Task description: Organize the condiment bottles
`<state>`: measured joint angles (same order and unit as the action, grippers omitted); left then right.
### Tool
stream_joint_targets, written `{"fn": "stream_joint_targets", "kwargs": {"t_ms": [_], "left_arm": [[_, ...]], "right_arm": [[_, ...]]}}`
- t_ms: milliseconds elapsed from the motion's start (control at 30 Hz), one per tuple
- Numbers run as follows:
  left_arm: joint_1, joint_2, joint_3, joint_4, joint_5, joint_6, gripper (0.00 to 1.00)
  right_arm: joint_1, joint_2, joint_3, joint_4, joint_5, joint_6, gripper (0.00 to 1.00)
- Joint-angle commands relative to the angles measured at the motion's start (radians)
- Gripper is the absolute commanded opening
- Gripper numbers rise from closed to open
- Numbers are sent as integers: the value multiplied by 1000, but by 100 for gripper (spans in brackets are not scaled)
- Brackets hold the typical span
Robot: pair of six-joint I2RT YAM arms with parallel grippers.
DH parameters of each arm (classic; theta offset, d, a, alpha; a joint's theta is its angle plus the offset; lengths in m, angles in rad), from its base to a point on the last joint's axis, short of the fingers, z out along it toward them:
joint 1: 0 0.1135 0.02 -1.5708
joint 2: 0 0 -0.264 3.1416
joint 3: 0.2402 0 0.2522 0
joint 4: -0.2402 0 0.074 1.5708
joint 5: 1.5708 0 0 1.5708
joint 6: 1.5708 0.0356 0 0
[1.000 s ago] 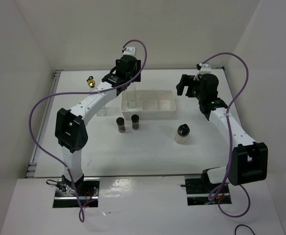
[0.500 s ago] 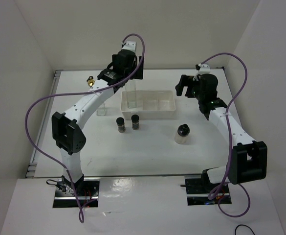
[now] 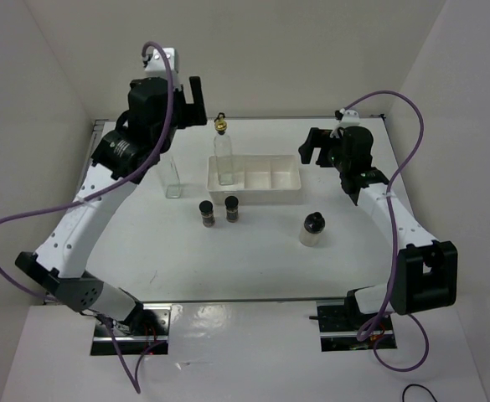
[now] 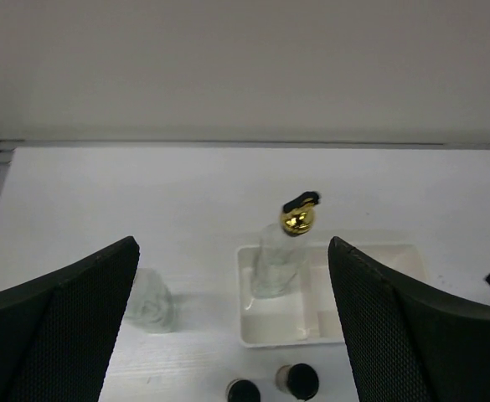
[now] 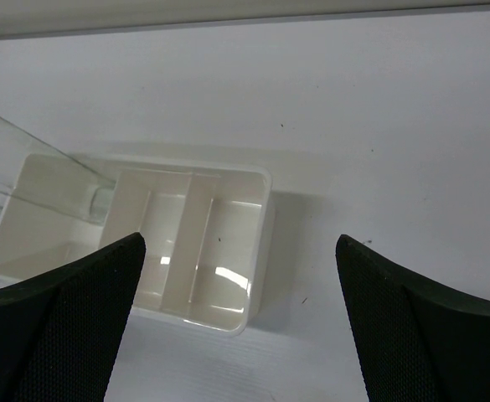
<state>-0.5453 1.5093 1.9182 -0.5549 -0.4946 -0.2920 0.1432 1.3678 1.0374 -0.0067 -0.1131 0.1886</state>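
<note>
— When viewed from above, looks roughly a fifth done: one tall bottle [image 3: 223, 163] upright in the tray [image 3: 265, 195]'s left compartment.
— And remaining: second tall bottle [image 3: 172, 177] just left of the tray, two dark jars [image 3: 207, 212] just in front, pale jar [image 3: 312, 230] off its front-right corner.
— From the left wrist?
— Left gripper [image 4: 232, 251] spread wide, empty, raised well clear of the tray.
— Right wrist?
— Right gripper [image 5: 240, 241] equally agape, gripping nothing, near the tray's right end.

Within the divided tray [image 3: 265, 195], a gold-topped glass bottle [image 3: 223, 163] fills the left compartment; the middle and right compartments stand free. Two dark jars [image 3: 207, 212] block its front-left side.
</note>
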Motion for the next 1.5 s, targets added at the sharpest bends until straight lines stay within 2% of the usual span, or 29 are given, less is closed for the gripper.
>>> {"fn": "stream_joint_targets", "kwargs": {"t_ms": [0, 133, 367, 500, 733, 1300, 1467], "left_arm": [[31, -53, -121, -28, -151, -19, 99], [79, -119, -258, 15, -183, -32, 99], [168, -219, -398, 59, -72, -76, 99], [189, -219, -442, 59, -62, -76, 99], [212, -208, -517, 121, 43, -42, 99], [280, -100, -535, 162, 31, 33, 99], [300, -80, -535, 210, 111, 77, 99]], "right_arm": [[2, 17, -4, 48, -28, 14, 99], [13, 27, 7, 48, -28, 14, 99], [22, 27, 7, 48, -28, 23, 99], [22, 27, 7, 48, -19, 23, 99], [22, 36, 7, 48, -19, 23, 99], [22, 83, 16, 57, 1, 14, 99], [22, 103, 26, 57, 10, 14, 99]]}}
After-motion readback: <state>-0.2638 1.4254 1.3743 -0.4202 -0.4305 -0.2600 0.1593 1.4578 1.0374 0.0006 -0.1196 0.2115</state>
